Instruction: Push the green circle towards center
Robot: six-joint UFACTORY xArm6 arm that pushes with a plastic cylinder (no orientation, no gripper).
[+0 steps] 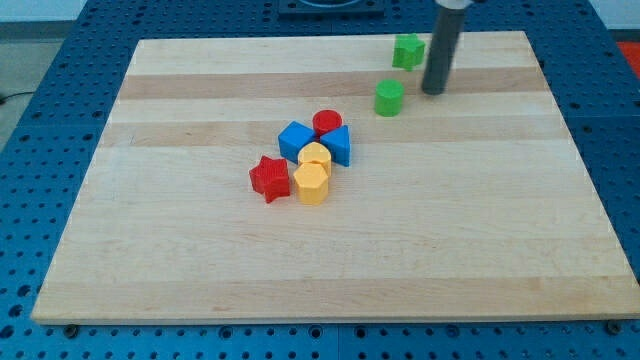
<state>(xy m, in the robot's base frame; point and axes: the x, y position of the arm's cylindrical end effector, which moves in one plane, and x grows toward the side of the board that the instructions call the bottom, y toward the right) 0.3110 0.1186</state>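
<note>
Your green circle sits on the wooden board toward the view's upper right, apart from the central cluster. My tip stands just to its right, not touching; a bare rod, it clasps nothing. The green star lies above.

The rod runs off the view's top, so the arm it hangs from doesn't show. The red circle is partly covered by the two blue blocks in front of it, and one yellow block sits half behind the other yellow one.
</note>
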